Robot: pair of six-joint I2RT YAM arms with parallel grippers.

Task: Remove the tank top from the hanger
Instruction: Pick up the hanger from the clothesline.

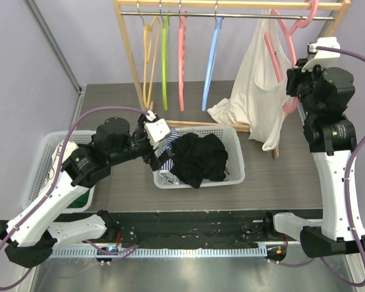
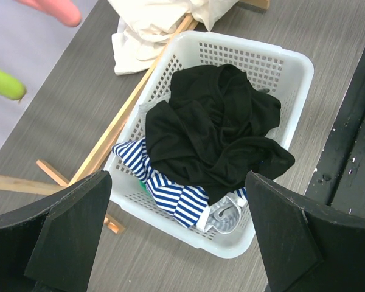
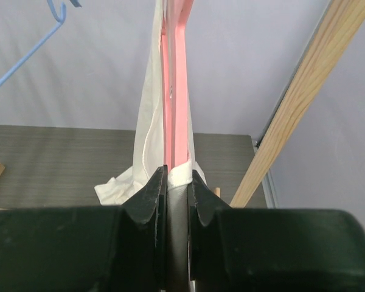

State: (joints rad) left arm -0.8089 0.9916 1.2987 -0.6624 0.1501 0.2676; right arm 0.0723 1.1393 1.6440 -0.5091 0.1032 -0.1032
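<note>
On the worktop (image 1: 280, 176), a basket (image 1: 236, 152) of clothes (image 1: 198, 159) sits central; rack (image 1: 131, 48) at twelve o'clock, tank top (image 1: 255, 91) at two, second basket (image 1: 42, 161) at nine.

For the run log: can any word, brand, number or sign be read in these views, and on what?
No text is readable in any view.
On the right arm, a green mark: too small to read.
No print shows on the tank top, pink hanger or basket.

Left arm (image 1: 48, 199) and right arm (image 1: 333, 179): white shell links, black round joint housings with small green marks, black feet. A purple cable (image 1: 112, 108) runs along each. White camera block (image 1: 157, 128) at each wrist. Left gripper (image 2: 177, 176) and right gripper (image 3: 176, 176): matte black wedge fingers.
</note>
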